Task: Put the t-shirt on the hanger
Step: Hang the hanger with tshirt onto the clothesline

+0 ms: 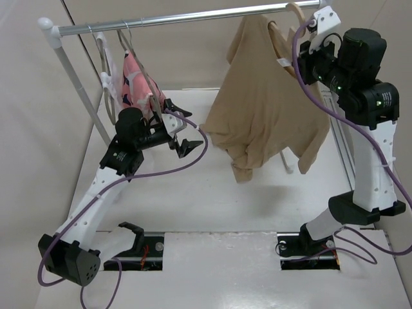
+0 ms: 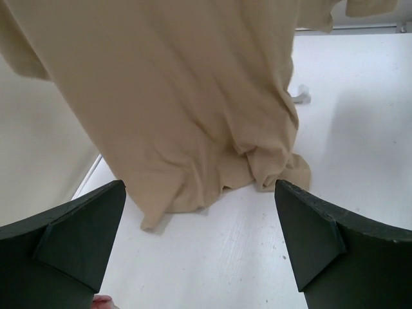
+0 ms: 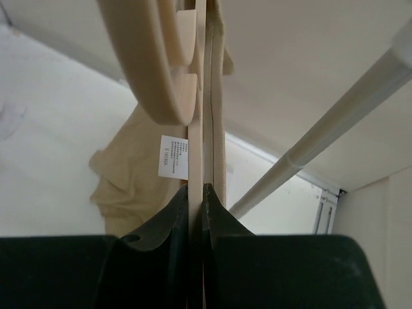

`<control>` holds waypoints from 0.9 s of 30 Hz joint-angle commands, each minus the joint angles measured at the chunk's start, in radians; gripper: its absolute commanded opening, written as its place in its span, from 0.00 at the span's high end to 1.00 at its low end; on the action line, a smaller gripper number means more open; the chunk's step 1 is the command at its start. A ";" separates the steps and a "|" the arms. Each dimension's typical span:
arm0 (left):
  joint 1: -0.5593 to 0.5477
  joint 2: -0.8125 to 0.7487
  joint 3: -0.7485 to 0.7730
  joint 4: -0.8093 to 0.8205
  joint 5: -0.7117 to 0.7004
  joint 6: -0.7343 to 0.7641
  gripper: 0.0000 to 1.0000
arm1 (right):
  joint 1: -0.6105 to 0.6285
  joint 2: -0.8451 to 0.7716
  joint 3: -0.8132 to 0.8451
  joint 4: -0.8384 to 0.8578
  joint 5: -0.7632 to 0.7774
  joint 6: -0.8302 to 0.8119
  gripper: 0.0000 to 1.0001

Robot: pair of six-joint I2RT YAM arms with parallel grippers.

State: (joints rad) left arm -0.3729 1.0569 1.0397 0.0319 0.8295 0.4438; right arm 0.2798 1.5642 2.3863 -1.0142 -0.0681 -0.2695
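Note:
The tan t-shirt (image 1: 264, 96) hangs bunched and lopsided from the cream hanger (image 1: 295, 11) at the right end of the rail. Its lower folds reach down to about the table top. My right gripper (image 1: 308, 31) is up by the rail, shut on the hanger's thin flat part (image 3: 196, 129). In the right wrist view (image 3: 196, 188) the curved hook (image 3: 161, 64) is just ahead, with the t-shirt and its white label (image 3: 172, 156) behind. My left gripper (image 1: 183, 143) is open and empty, well above the table left of the t-shirt. The left wrist view (image 2: 199, 187) faces the hanging fabric (image 2: 180, 96).
A metal rail (image 1: 180, 19) on a white post (image 1: 71, 71) spans the back; it also shows in the right wrist view (image 3: 335, 116). A pink patterned garment (image 1: 135, 80) hangs on thin grey hangers (image 1: 105, 58) at the left, right behind my left arm.

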 commanded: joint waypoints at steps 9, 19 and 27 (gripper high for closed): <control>-0.001 -0.080 -0.062 0.019 -0.041 0.007 0.00 | -0.053 0.141 0.077 0.394 0.060 0.096 1.00; -0.001 -0.109 -0.092 0.019 -0.059 0.007 0.00 | -0.083 0.197 -0.010 0.450 0.042 0.150 1.00; -0.001 -0.118 -0.092 0.019 -0.059 0.007 0.00 | -0.083 0.197 -0.039 0.395 0.011 0.159 0.96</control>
State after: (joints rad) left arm -0.3729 0.9653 0.9554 0.0246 0.7647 0.4480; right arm 0.2031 1.7863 2.3547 -0.6506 -0.0383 -0.1295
